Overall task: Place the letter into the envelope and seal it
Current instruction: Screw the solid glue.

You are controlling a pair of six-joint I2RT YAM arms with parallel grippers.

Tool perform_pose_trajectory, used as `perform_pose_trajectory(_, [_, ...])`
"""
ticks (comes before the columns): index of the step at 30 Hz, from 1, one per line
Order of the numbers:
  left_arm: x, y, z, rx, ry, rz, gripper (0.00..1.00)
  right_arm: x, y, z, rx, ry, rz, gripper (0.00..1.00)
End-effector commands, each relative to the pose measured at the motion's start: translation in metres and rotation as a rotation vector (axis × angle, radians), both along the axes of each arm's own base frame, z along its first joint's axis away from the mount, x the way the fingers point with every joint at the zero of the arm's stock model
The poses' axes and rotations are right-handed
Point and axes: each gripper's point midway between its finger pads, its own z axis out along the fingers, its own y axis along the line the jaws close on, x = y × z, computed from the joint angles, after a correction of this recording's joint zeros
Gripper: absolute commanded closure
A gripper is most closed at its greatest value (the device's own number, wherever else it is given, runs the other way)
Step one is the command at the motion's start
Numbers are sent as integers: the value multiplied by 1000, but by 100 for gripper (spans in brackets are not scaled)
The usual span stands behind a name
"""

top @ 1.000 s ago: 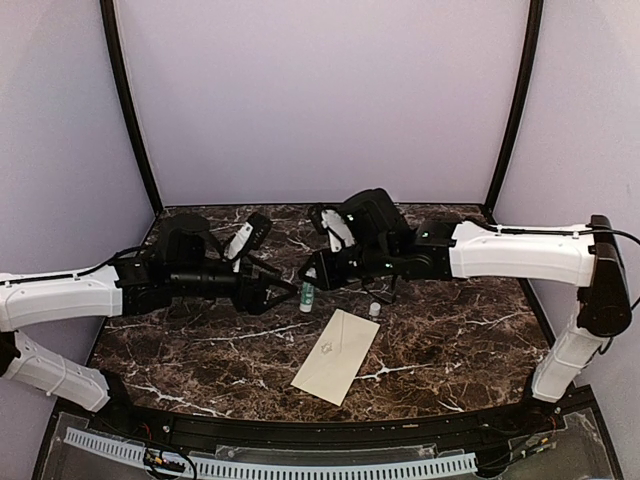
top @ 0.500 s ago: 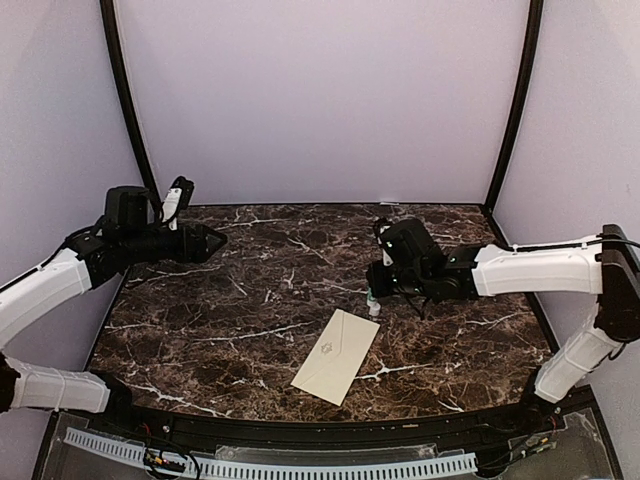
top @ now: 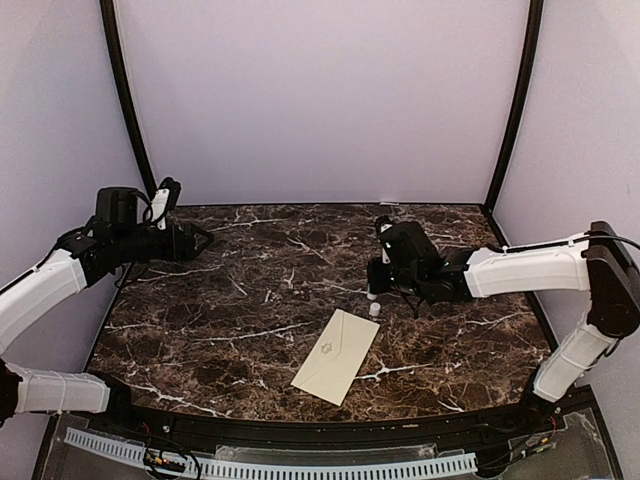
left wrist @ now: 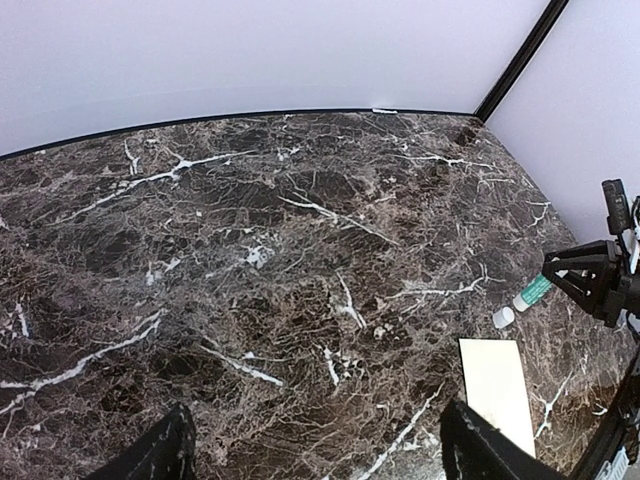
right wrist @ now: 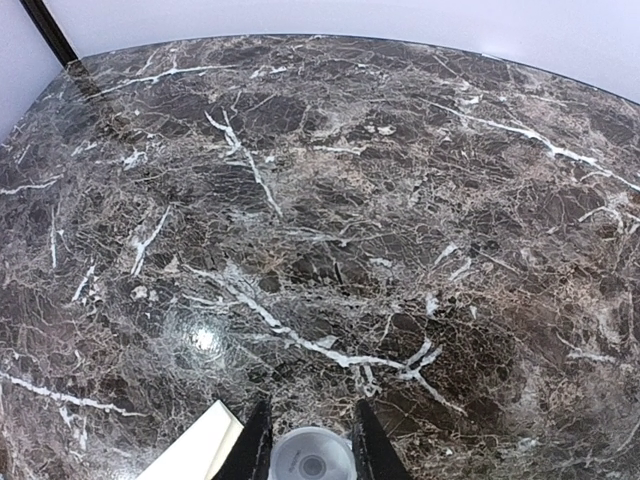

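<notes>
The cream envelope (top: 336,356) lies flat and slanted near the table's front middle, emblem up; its corner shows in the left wrist view (left wrist: 495,385) and the right wrist view (right wrist: 195,450). No separate white letter shows in any view. My right gripper (top: 373,288) hovers just beyond the envelope's far end, shut on a glue stick (left wrist: 533,292), which shows end-on between the jaws in the right wrist view (right wrist: 310,462). My left gripper (top: 203,240) is open and empty, raised at the far left; its fingers (left wrist: 150,458) frame bare table.
A small white cap (top: 375,310) lies on the dark marble table (top: 230,330) between the right gripper and the envelope; it also shows in the left wrist view (left wrist: 503,317). Purple walls and black corner posts enclose the back and sides.
My left arm has pulled back from the table's middle to the far left. My right gripper has carried the glue stick rightward to above the cap. The envelope has not moved.
</notes>
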Motion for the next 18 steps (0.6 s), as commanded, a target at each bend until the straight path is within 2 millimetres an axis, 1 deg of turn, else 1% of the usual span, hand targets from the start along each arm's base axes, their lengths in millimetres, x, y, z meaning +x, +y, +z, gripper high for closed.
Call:
perform_pose_trajectory(1, [-4,0,-5,2,8,-14,17,6,-2,-7,-1,-3,-23,87])
perform_pose_trajectory(3, [-4,0,-5,2,9,-16,17,5,-5,-9,0,2,-34,87])
perform_pose_trajectory(5, [-6,-5,-4,-13,5,-42,17,2,-10,-12,-13,11,-45,87])
perform_pose_trajectory(6, [-7,-11,-1,-39,-3,-77,18,2,-12,-12,-17,12,-50,87])
perform_pose_trajectory(8, [-11,-25,-4,-95,1,-126,18,2,-14,-7,-17,5,-58,87])
perform_pose_trajectory(9, [-14,-38,-7,-124,23,-152,18,3,-15,-4,-14,1,-61,87])
perform_pose_trajectory(10, [-19,-55,-6,-144,11,-196,18,3,-17,-2,-9,1,-64,87])
perform_pose_trajectory(11, [-20,-65,-13,-160,47,-203,18,3,-18,0,0,1,-65,87])
perform_pose_trajectory(12, [-25,-84,-10,-177,28,-245,18,3,-19,2,12,3,-63,87])
perform_pose_trajectory(13, [-24,-95,-16,-208,59,-255,18,2,-19,5,31,4,-59,87])
perform_pose_trajectory(14, [-31,-112,-8,-258,33,-322,18,0,-17,8,53,7,-46,87])
perform_pose_trajectory(15, [-30,-123,2,-316,10,-349,19,-3,-15,11,80,14,-21,87])
perform_pose_trajectory(16, [-38,-134,5,-351,13,-394,19,-4,-14,17,97,11,-5,87])
perform_pose_trajectory(17, [-37,-140,15,-373,-31,-421,19,-5,-16,20,97,7,-7,87])
perform_pose_trajectory(18, [-42,-147,20,-376,-59,-453,19,-6,-20,20,89,4,-17,87])
